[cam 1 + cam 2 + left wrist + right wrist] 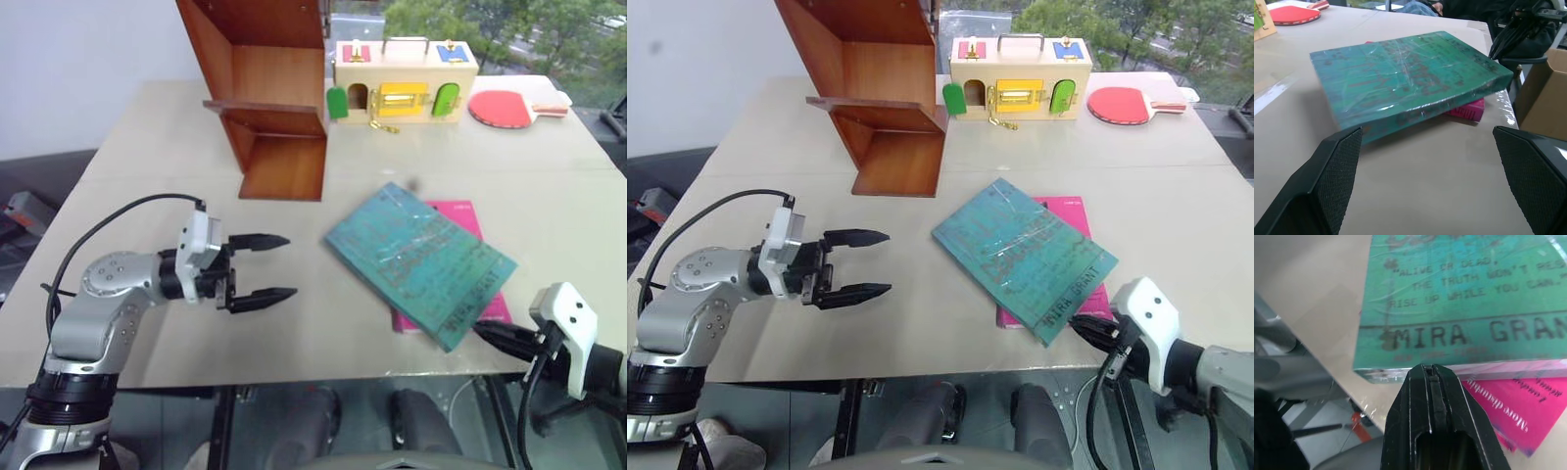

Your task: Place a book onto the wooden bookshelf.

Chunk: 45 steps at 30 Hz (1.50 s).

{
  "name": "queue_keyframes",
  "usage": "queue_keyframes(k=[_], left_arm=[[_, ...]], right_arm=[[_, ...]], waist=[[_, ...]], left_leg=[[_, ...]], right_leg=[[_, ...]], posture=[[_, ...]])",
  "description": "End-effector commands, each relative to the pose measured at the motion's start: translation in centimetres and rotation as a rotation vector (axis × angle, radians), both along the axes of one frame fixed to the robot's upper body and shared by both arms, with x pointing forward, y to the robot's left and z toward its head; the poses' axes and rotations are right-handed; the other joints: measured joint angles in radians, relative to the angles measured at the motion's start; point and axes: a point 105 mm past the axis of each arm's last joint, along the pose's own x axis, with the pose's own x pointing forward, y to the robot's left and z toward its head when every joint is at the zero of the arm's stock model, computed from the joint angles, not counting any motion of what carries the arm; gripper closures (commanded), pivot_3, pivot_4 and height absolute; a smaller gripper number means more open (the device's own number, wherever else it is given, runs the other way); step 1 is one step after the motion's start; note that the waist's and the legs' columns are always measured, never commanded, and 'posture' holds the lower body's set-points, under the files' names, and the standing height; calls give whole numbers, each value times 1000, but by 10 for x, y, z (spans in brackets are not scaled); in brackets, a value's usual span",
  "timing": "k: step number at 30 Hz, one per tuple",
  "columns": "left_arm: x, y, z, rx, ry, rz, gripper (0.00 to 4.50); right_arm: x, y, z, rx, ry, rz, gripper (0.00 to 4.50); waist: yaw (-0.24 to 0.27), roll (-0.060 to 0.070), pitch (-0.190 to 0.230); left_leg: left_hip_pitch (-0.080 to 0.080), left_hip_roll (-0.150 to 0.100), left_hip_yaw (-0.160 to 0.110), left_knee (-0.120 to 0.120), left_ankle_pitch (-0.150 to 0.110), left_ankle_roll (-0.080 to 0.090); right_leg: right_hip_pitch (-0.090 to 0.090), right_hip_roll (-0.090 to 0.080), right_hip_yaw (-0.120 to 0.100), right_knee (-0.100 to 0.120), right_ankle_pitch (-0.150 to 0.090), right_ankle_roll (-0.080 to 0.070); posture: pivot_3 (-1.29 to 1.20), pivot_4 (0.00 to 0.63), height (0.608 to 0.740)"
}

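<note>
Beige tabletop carries everything you are working with. On your left, the left gripper hovers just above it, lying nearly level and pointing across toward the middle, its 2 black jaws spread wide with nothing between them. In the left wrist view those jaws frame the book from the side, well apart from it.

Beyond that gripper, toward the far edge, stands the wooden bookshelf, reddish-brown and polished, with a tall side panel and flat shelves; its shelves hold nothing. Just to its right you see a pale wooden box with green doors and a yellow panel, and further right a red table-tennis paddle lies flat.

Nearer to you, right of centre, the book lies flat and turned at an angle, its teal cover worn and mottled under clear wrap. It rests on top of a smaller pink book, which sticks out from under it at the far side and near the front corner. The right wrist view shows dark lettering along the near end of the cover.

At the far right, the right gripper sits at the tabletop's front edge, its jaws shut together on nothing, tips right at the book's near corner.
</note>
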Motion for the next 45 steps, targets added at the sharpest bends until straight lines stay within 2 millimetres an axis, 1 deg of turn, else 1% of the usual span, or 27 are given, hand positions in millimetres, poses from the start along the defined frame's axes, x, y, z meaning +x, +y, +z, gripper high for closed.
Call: queue_keyframes(k=[1, 2, 5, 7, 9, 11, 13, 15, 17, 19, 22, 23, 28, 31, 33, 37, 41, 45], left_arm=[[-4, -3, 2, -5, -8, -13, 0], [-4, -3, 1, -5, -6, -14, 0], [-4, -3, -2, -3, 4, -29, 0], [-4, -3, -3, -2, 8, -37, 0], [-4, -2, -3, 1, 14, -43, 0], [-4, -1, -4, 6, 16, -51, 0], [-4, 1, -4, 17, 11, -58, 0], [-3, 4, -3, 22, 7, -46, 0], [-4, 7, -3, 30, 9, -38, 0], [-7, 11, -5, 38, 18, -28, 0], [-9, 16, -7, 46, 25, 1, 0], [-9, 18, -8, 49, 29, 14, 0], [-7, 27, -9, 67, 26, 49, 0], [-5, 32, -7, 77, 11, 71, 0], [-4, 34, -6, 81, 3, 83, 0], [-5, 37, -5, 86, -11, 97, 0], [-4, 35, -4, 81, -28, 102, 0], [-4, 33, -2, 72, -30, 102, 0]], right_arm=[[-23, 3, 22, 18, -6, 62, 4476], [-26, 3, 26, 29, -10, 69, 4476], [-30, 15, 49, 62, -95, 147, 4476], [-22, 29, 61, 107, -149, 192, 4476], [-11, 46, 64, 150, -160, 237, 4476], [7, 58, 60, 135, -165, 245, 4476], [30, 76, 56, 131, -177, 263, 4476], [42, 95, 56, 153, -175, 317, 4476], [54, 109, 55, 160, -174, 337, 4476], [62, 124, 53, 168, -164, 372, 4476], [68, 144, 47, 175, -120, 443, 4476], [73, 150, 45, 174, -107, 457, 4476], [98, 181, 39, 97, -102, 512, 4476], [106, 200, 25, -10, -100, 557, 4476], [111, 204, 20, -75, -117, 565, 4476], [115, 201, 15, -178, -145, 588, 4476], [132, 187, 10, -311, -202, 562, 4476], [144, 179, 15, -336, -227, 536, 4476]], waist=[[5, 1, -1], [4, 0, -1], [-2, 0, -1], [-7, -1, -1], [-8, -2, -2], [-11, -3, -2], [-10, -3, -2], [-12, -3, -1], [-11, -3, -1], [-12, -4, -1], [-13, -4, -1], [-17, -4, -1], [-29, -3, -1], [-32, -3, -1], [-32, -3, -1], [-30, -3, -1], [-32, -3, -1], [-32, -3, -1]], left_leg=[[0, -1, -1, 0, 0, 0], [0, 0, -1, 0, 0, 0], [0, 0, -1, 0, -1, 1], [1, 0, 0, 0, -1, 1], [3, 3, 4, 0, -1, 1], [5, 5, 6, 0, -1, 1], [5, 5, 6, 0, 0, 1], [3, 5, 6, 0, 0, 0], [0, 5, 7, 0, 2, -4], [-1, 5, 7, 0, 2, -4], [-3, 4, 7, -1, 1, -3], [-3, 3, 7, -1, 0, -3], [-2, 4, 7, 0, 0, -3], [-1, 4, 7, 0, 0, -4], [-1, 4, 7, 0, 0, -4], [-3, 3, 7, 0, 0, -4], [-3, 3, 7, 0, 0, -4], [-3, 4, 7, 0, 1, -5]], right_leg=[[0, -1, -1, 0, 0, 0], [0, 0, -1, 0, 0, 0], [1, 0, 0, 0, 0, 0], [1, 0, 1, 0, 0, 0], [1, -1, -1, 0, 1, -1], [2, -2, -3, 0, 2, -2], [1, -3, -4, 0, 2, -3], [-1, -3, -4, 0, 2, -3], [-4, -3, -5, 0, 3, -3], [-5, -3, -5, 0, 3, -3], [-7, -3, -5, 0, 3, -3], [-7, -3, -5, -1, 3, -3], [-7, -3, -5, 1, 3, -3], [-7, -2, -5, 3, 3, -4], [-8, -2, -5, 4, 3, -4], [-10, -2, -5, 3, 3, -4], [-11, -2, -5, 3, 3, -4], [-11, -1, -5, 5, 3, -4]], posture=[[0, 150, 740], [0, 150, 740], [0, 150, 740], [0, 150, 740], [0, 150, 740], [0, 150, 740], [0, 150, 740], [0, 150, 740], [0, 150, 740], [0, 150, 740], [0, 150, 740], [0, 150, 740], [0, 150, 740], [0, 150, 740], [0, 150, 740], [0, 150, 740], [0, 150, 740], [0, 150, 740]])
